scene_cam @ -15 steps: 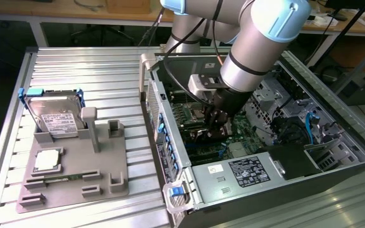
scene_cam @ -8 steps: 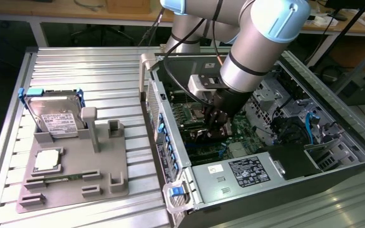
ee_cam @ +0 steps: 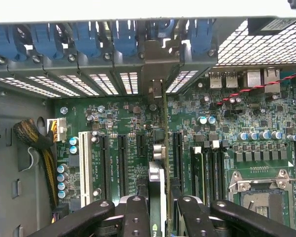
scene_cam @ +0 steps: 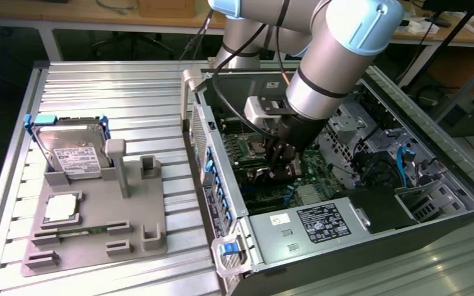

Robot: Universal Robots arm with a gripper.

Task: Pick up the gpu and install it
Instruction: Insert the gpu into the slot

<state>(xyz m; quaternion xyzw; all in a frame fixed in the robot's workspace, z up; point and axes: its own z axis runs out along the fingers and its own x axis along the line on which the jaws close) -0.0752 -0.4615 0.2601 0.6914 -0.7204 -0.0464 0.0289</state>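
Fingers [ee_cam: 157, 210] clenched on the gpu [ee_cam: 158, 173], held on edge just past the tips, low over the board [ee_cam: 113, 123] inside the case [scene_cam: 434, 154]. Best kept straight, lined up with the slot [ee_cam: 177, 148], bracket end toward the back wall, pushed down gently.

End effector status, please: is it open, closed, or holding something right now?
End effector: closed on the gpu, held edge-on above the motherboard slots.

Exterior looks down from above; wrist close over motherboard [ee_cam: 123, 133].
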